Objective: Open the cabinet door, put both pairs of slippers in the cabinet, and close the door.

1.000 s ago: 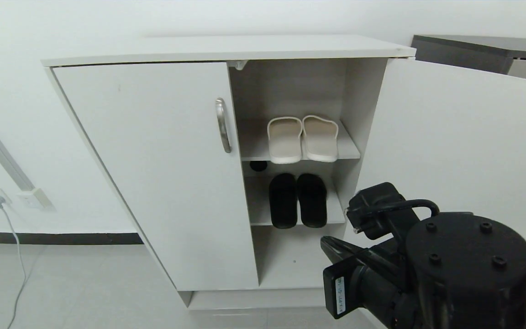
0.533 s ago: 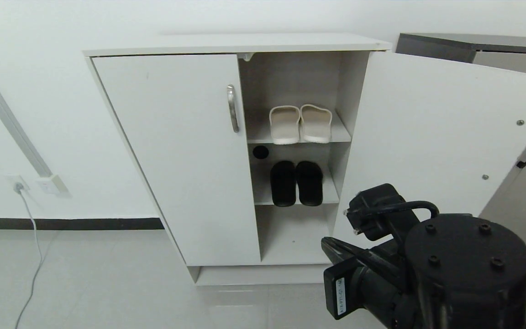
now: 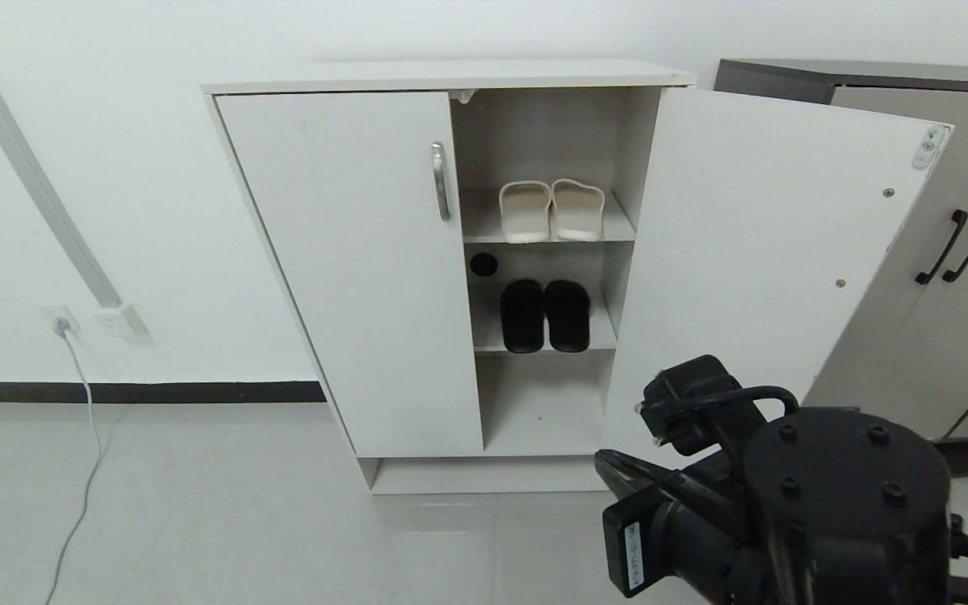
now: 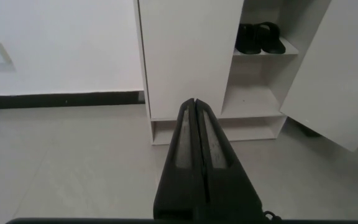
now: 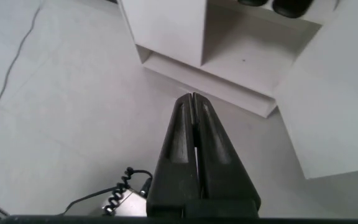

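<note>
The white cabinet (image 3: 349, 252) stands against the wall with its left door closed and its right door (image 3: 744, 252) swung wide open. On the upper shelf sits a beige pair of slippers (image 3: 551, 210). A black pair of slippers (image 3: 544, 315) rests on the shelf below, also seen as black slippers (image 4: 260, 37) in the left wrist view. My left gripper (image 4: 194, 102) is shut and holds nothing, hanging over the floor in front of the cabinet. My right gripper (image 5: 193, 99) is shut too, above the tiles near the cabinet's base (image 5: 204, 71).
A grey cabinet (image 3: 938, 294) with black handles stands right behind the open door. A wall socket with a cable (image 3: 60, 323) trailing onto the floor is at the left. A metal handle (image 3: 440, 181) is on the closed door. Bare tiled floor (image 3: 240, 529) lies before the cabinet.
The head camera has backed away: the cabinet looks smaller and more of the floor and grey cabinet shows. Slippers and doors keep their places.
</note>
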